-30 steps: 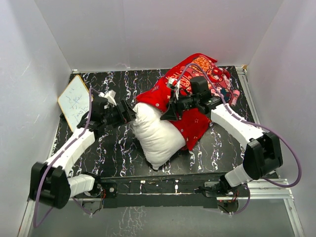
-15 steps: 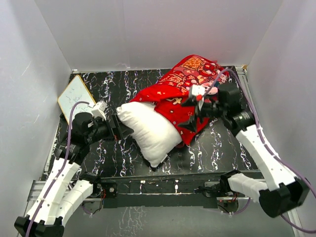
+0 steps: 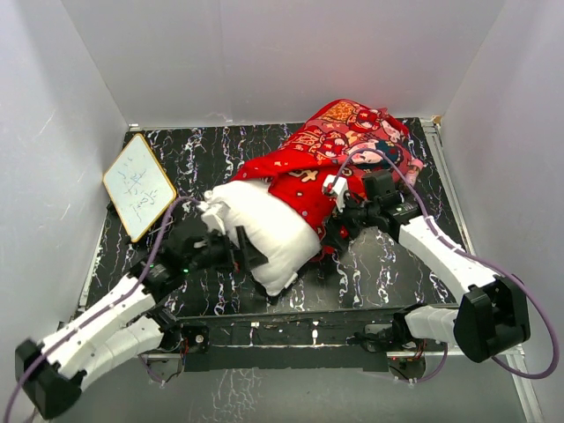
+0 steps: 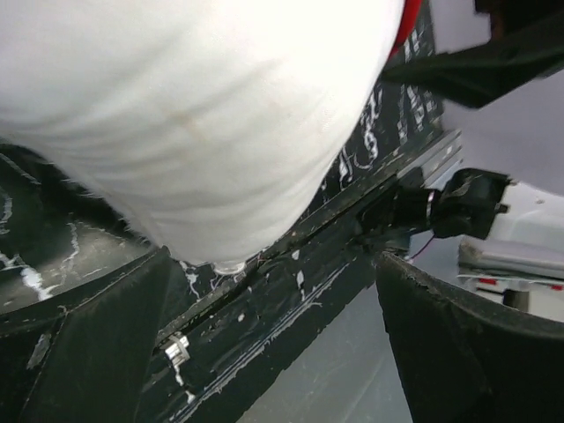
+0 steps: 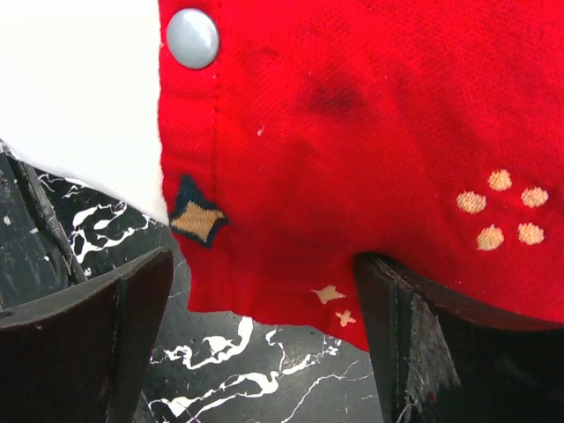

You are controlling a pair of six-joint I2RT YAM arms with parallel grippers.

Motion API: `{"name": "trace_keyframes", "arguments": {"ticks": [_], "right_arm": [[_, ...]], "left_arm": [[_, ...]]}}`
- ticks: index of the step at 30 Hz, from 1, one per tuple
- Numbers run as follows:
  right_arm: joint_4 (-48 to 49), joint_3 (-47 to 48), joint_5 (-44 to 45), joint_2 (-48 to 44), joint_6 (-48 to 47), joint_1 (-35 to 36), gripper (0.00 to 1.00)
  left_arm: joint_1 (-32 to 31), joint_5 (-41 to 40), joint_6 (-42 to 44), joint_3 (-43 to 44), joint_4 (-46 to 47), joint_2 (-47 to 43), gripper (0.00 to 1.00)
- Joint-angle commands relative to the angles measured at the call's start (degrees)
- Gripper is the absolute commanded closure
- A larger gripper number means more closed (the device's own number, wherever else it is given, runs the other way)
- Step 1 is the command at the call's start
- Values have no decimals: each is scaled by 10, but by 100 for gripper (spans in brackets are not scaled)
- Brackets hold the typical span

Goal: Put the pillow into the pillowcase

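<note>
The white pillow (image 3: 260, 231) lies on the black marbled table, its far end inside the red pillowcase (image 3: 339, 150); its near end sticks out toward the left. My left gripper (image 3: 244, 252) is open at the pillow's near-left side. In the left wrist view the pillow (image 4: 194, 115) bulges just above the left gripper (image 4: 271, 264), with nothing between the fingers. My right gripper (image 3: 337, 232) is open at the pillowcase's near hem. In the right wrist view the pillowcase (image 5: 370, 115) hem hangs loose between the wide jaws of the right gripper (image 5: 264, 264), beside the pillow (image 5: 79, 97).
A small wood-framed white board (image 3: 138, 185) leans at the left wall. White walls close in the table on three sides. The metal base rail (image 3: 291, 330) runs along the near edge. A grey snap button (image 5: 192, 38) sits on the pillowcase hem.
The left arm drew back and moved to the pillow's near side. The right gripper opened, let go of the pillowcase opening, swung right, then came back low to the hem. The pillowcase covers no more of the pillow than before.
</note>
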Motion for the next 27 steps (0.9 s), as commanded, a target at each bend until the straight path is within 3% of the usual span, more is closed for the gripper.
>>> {"name": "trace_keyframes", "arguments": {"ticks": [1, 8, 11, 14, 15, 17, 22, 27], "right_arm": [[43, 33, 18, 11, 20, 10, 14], [68, 4, 40, 12, 31, 19, 14], [65, 13, 43, 22, 31, 22, 25], [48, 29, 23, 22, 22, 21, 59], [33, 38, 10, 19, 13, 22, 71], [0, 56, -29, 7, -15, 21, 82], [-84, 90, -149, -29, -96, 24, 92], [-183, 176, -227, 7, -176, 68, 92]], "left_arm": [[-129, -160, -30, 2, 82, 87, 3], [-158, -235, 14, 39, 131, 223, 3], [-158, -234, 18, 55, 156, 263, 6], [-158, -232, 19, 64, 172, 275, 27], [-157, -239, 20, 65, 174, 274, 40], [-156, -257, 20, 71, 170, 264, 67], [-128, -235, 28, 90, 184, 244, 93], [-78, -143, 11, 121, 236, 270, 99]]}}
